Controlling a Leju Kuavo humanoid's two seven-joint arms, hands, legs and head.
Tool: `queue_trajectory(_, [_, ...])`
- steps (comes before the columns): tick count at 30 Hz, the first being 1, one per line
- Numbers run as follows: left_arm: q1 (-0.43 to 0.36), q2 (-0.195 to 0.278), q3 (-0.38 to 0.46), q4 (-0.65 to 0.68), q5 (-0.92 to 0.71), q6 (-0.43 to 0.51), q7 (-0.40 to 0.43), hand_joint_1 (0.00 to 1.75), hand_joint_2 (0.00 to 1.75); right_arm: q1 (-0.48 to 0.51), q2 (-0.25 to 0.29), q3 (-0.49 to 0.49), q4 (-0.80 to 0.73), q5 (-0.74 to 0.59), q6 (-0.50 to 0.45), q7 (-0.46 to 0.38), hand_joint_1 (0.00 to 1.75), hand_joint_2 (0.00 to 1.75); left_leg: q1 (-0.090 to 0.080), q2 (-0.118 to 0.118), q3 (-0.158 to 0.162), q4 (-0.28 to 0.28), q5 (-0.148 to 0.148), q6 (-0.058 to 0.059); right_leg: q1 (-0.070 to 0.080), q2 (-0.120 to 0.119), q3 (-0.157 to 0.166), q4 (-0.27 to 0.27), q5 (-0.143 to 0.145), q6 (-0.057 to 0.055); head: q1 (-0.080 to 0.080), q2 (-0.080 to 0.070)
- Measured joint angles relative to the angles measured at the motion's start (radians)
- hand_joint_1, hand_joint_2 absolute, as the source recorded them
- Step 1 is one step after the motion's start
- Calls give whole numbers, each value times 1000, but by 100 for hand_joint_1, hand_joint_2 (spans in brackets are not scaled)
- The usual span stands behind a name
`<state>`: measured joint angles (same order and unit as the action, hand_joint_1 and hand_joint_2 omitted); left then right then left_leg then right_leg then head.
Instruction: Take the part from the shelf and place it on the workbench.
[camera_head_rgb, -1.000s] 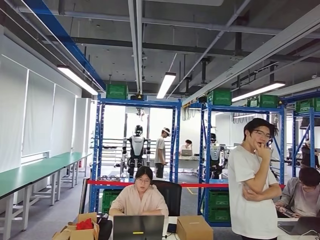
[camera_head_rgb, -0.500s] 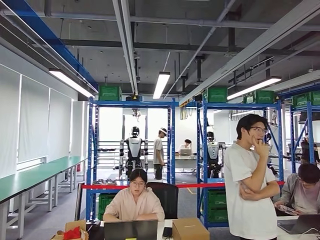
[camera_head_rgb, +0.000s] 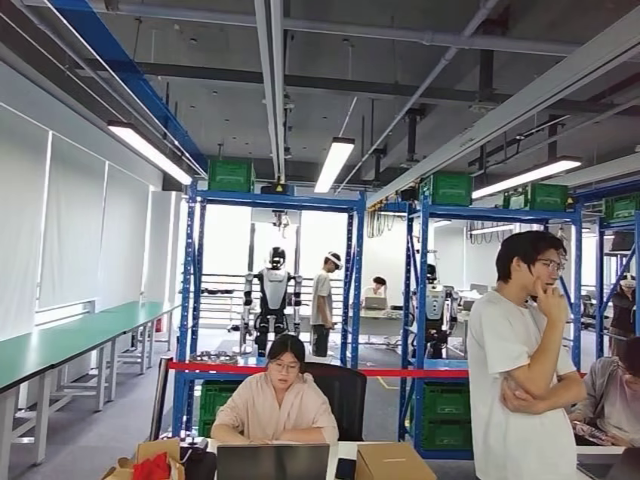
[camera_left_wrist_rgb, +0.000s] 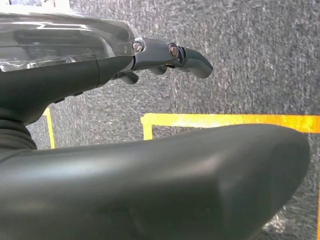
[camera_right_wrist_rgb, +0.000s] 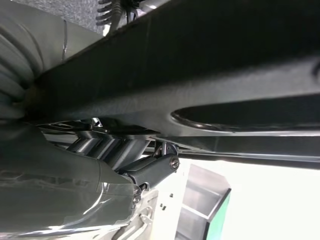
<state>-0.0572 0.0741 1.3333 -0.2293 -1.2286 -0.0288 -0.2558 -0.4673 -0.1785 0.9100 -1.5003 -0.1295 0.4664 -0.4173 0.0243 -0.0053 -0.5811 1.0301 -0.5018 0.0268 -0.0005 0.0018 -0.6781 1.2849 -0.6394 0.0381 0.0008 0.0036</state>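
My left hand (camera_left_wrist_rgb: 166, 52) hangs over grey carpet (camera_left_wrist_rgb: 245, 55) crossed by yellow floor tape (camera_left_wrist_rgb: 226, 120), fingers extended, holding nothing. My right hand (camera_right_wrist_rgb: 151, 170): grip unclear. Blue shelves (camera_head_rgb: 275, 300) stand far ahead; part indiscernible.

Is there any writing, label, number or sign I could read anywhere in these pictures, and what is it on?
No text can be read.
Green crates on top of the blue shelf racks: no legible markings.
Cardboard box on the desk: no readable print.
Laptop lid: blank as seen.
Yellow floor lines beneath the left robot hand: plain tape, no letters.
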Motion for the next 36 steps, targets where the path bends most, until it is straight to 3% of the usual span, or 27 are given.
queue_trajectory(1, [0,0,0,0,0,0,0,0,175,1,0,0,0,0,0,0,175,175,0,-1,9,0,-8,0,-1,0,-23,13,3,1,0,0])
queue_trajectory(2, [1,0,0,0,0,0,0,0,175,1,0,0,0,0,0,0,175,175,0,-2,21,0,-16,-2,-1,0,-28,-10,26,-1,0,0])
queue_trajectory(4, [1,0,0,0,0,0,-1,0,175,0,0,0,0,0,0,0,175,175,0,-3,46,-1,-35,-6,3,0,-2,-135,124,-11,0,0])
queue_trajectory(5, [-1,-1,0,0,0,0,-1,0,175,0,0,0,0,0,0,0,175,175,0,-5,55,-3,-42,-10,7,0,13,-194,160,-19,0,0])
queue_trajectory(7, [-3,-3,0,0,0,0,-1,0,175,-1,0,0,-1,0,1,0,175,175,1,-6,63,-7,-52,-20,15,1,26,-254,191,-35,0,0])
queue_trajectory(9, [-4,-5,0,0,0,0,-2,0,175,-1,0,-2,-2,0,1,1,175,175,1,-6,72,-10,-54,-30,16,3,38,-264,187,-47,0,0])
queue_trajectory(11, [-7,-7,-1,0,0,0,-3,0,175,-3,1,-4,-4,0,1,0,175,175,1,-4,65,25,-59,-34,11,2,62,-279,183,-56,0,0])
queue_trajectory(12, [-9,-7,-1,0,0,0,-3,0,175,-6,2,-4,-4,0,1,0,175,175,1,-4,43,69,-72,-36,9,1,74,-285,180,-59,0,0])
queue_trajectory(15, [-9,-7,-1,0,-1,3,-3,0,175,-6,3,-4,-4,0,1,0,175,175,2,-4,-70,240,-141,-44,9,1,95,-289,162,-66,0,0])
queue_trajectory(16, [-7,-8,-1,0,-1,3,-3,0,175,-4,3,-4,-4,0,1,0,175,175,2,-4,-96,262,-148,-47,9,2,103,-289,156,-66,0,0])
queue_trajectory(17, [-5,-8,-1,0,-3,4,-3,0,175,-3,3,-4,-4,0,1,0,175,175,3,-3,-106,250,-132,-49,8,3,113,-288,148,-64,0,0])
queue_trajectory(19, [-4,-9,-2,0,-6,4,-3,0,175,-1,3,-4,-5,0,1,0,175,175,6,-2,-87,138,-35,-52,7,4,137,-285,129,-58,0,0])
queue_trajectory(21, [-5,-10,-2,0,-7,5,-2,0,175,-2,2,-4,-6,2,-1,0,175,175,5,0,-68,40,34,-48,8,5,148,-279,112,-47,0,0])
queue_trajectory(26, [1,-12,-4,0,-17,6,19,0,175,-6,0,-5,-24,44,-32,0,175,175,0,0,-65,20,40,-20,7,4,137,-255,84,-24,-1,1])
queue_trajectory(28, [-2,-13,-5,0,-26,7,36,0,175,-18,0,-6,-34,83,-59,-1,175,175,4,0,-59,17,35,-11,3,2,92,-163,38,-13,-1,1])
queue_trajectory(30, [-4,-13,-9,0,-36,6,54,0,175,-36,1,-9,-38,121,-95,5,175,175,3,0,-54,17,30,-6,-1,2,12,-23,-9,-6,-1,0])
queue_trajectory(31, [-4,-14,-13,0,-41,6,63,0,175,-46,1,-15,-39,134,-115,10,175,175,3,0,-51,17,27,-5,-1,2,-18,19,-11,-5,-1,0])
queue_trajectory(32, [-4,-15,-16,0,-45,5,70,0,175,-59,0,-24,-39,141,-134,16,175,175,2,-1,-47,17,25,-5,-1,2,-28,21,7,-7,-1,0])
queue_trajectory(33, [-3,-17,-19,0,-49,3,76,0,175,-76,0,-39,-39,145,-152,22,175,175,0,-1,-42,17,22,-5,0,2,-18,-19,44,-11,-1,0])
queue_trajectory(35, [-3,-22,-22,0,-52,-1,79,0,175,-113,-1,-79,-39,152,-183,32,175,175,-3,-3,-33,16,18,-7,5,3,35,-156,125,-27,0,0])
queue_trajectory(36, [-4,-25,-23,0,-54,-3,78,0,175,-133,-2,-101,-39,161,-200,38,175,175,-4,-5,-31,15,18,-9,9,3,58,-213,149,-35,0,0])
